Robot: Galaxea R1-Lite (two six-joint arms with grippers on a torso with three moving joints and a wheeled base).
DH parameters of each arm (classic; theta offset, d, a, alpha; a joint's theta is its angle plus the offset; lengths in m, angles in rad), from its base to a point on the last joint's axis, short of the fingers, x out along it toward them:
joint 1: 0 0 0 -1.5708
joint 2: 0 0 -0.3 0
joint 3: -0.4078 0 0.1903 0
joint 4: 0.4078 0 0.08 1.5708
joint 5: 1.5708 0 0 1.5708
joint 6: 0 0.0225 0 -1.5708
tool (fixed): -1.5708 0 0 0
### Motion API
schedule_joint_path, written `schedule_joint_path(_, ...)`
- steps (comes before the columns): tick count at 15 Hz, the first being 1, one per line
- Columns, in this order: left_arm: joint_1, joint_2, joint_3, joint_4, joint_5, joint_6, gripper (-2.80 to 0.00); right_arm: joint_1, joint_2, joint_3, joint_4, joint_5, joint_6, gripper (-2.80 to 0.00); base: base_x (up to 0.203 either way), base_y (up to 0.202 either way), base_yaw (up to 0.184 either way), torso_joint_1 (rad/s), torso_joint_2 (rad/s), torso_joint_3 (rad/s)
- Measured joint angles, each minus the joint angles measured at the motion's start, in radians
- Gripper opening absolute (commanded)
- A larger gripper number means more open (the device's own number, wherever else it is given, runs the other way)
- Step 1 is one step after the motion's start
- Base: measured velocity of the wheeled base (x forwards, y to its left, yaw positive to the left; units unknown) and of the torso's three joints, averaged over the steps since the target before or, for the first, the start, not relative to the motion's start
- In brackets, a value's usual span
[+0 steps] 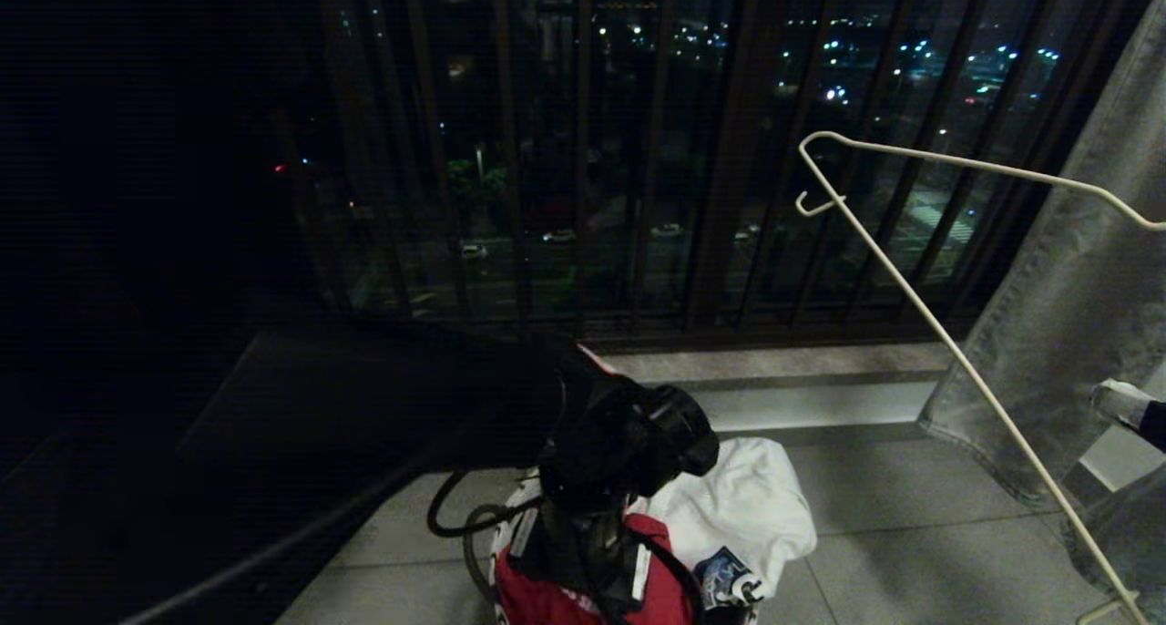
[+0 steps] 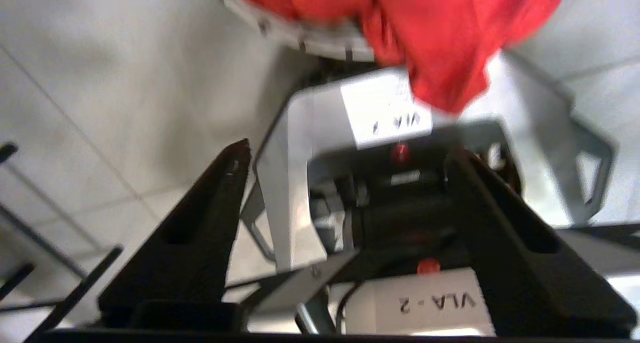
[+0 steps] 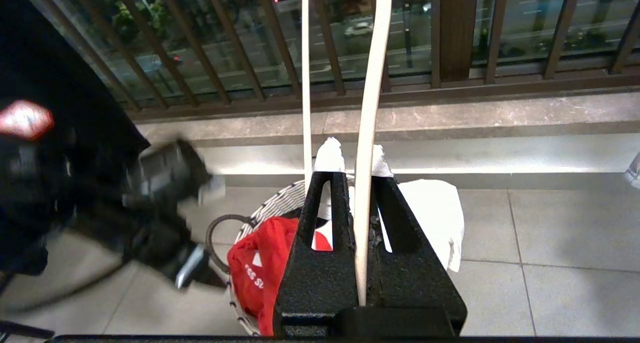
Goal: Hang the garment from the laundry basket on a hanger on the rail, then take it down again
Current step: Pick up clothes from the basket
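Observation:
The red garment (image 1: 565,602) lies bunched in the laundry basket (image 3: 270,209), spilling over its white woven rim. My left arm (image 1: 629,443) hangs right over it. In the left wrist view the left gripper (image 2: 350,153) stands wide open with nothing between its fingers, apart from the garment (image 2: 430,38) and the basket rim (image 2: 325,45). My right gripper (image 3: 354,158) is shut on the thin white wire hanger (image 3: 367,133), which it holds off to the right, above the floor (image 1: 914,301). The garment (image 3: 260,268) also shows under it. The rail is out of view.
A white T-shirt (image 1: 747,507) drapes over the basket's far side. Dark brown window railing bars (image 1: 638,151) and a stone sill (image 1: 802,370) close the far side. A grey curtain (image 1: 1084,270) hangs at right. My own base (image 2: 390,113) sits just this side of the basket.

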Motion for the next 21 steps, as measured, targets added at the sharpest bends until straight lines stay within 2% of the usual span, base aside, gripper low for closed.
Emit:
schedule_joint_path(2, 0.027, 0.011, -0.059, -0.001, 0.0, 0.027, 0.0, 0.0, 0.0, 0.002, -0.001, 0.0, 0.001, -2.8, 0.0, 0.0, 0.0, 0.0, 0.0, 0.0)
schedule_joint_path(3, 0.033, 0.025, -0.088, -0.001, 0.0, 0.042, -2.8, 0.0, 0.0, 0.006, -0.001, 0.001, 0.002, -2.8, 0.0, 0.0, 0.0, 0.0, 0.0, 0.0)
schedule_joint_path(5, 0.039, 0.057, -0.133, -0.001, 0.0, 0.081, -2.8, 0.0, -0.001, 0.009, -0.001, 0.0, 0.002, -2.8, 0.0, 0.0, 0.0, 0.0, 0.0, 0.0)
schedule_joint_path(8, 0.06, 0.119, -0.191, -0.002, 0.0, 0.173, -2.8, 0.0, -0.004, 0.009, -0.001, 0.001, 0.002, -2.8, 0.0, 0.0, 0.0, 0.0, 0.0, 0.0)
schedule_joint_path(11, 0.071, 0.17, -0.212, -0.004, 0.002, 0.21, -2.8, 0.0, -0.004, 0.011, -0.001, 0.001, 0.002, -2.8, 0.0, 0.0, 0.0, 0.0, 0.0, 0.0)
schedule_joint_path(15, 0.07, 0.228, -0.217, -0.114, 0.013, 0.288, -2.8, 0.0, -0.004, 0.012, -0.001, 0.001, 0.002, -2.8, 0.0, 0.0, 0.0, 0.0, 0.0, 0.0)
schedule_joint_path(16, 0.072, 0.239, -0.217, -0.116, 0.021, 0.3, 0.0, 0.0, -0.004, 0.013, -0.001, 0.002, 0.002, -2.8, 0.0, 0.0, 0.0, 0.0, 0.0, 0.0)
schedule_joint_path(21, 0.121, 0.284, -0.215, -0.172, 0.042, 0.343, 0.0, 0.0, -0.003, 0.014, -0.001, 0.003, 0.004, -2.8, 0.0, 0.0, 0.0, 0.0, 0.0, 0.0)
